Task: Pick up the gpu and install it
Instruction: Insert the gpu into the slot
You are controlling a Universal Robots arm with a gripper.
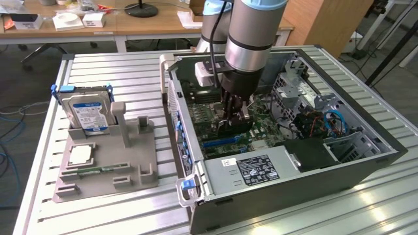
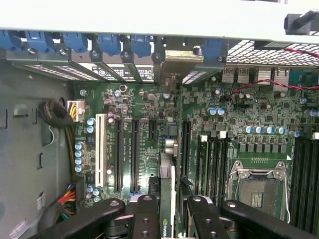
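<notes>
Fingers (image 2: 147,216) clamp gpu (image 2: 169,194) edge-down, long axis along slots (image 2: 133,154).

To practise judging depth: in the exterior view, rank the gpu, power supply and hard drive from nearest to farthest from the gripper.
1. gpu: held in the gripper, inside the case.
2. power supply: at the case's near end.
3. hard drive: upright on the grey stand outside the case, at the exterior view's left.

Nvidia's eye logo on the gpu (image 2: 167,199) — hard drive (image 1: 89,113) and power supply (image 1: 225,172) labels unreadable.
</notes>
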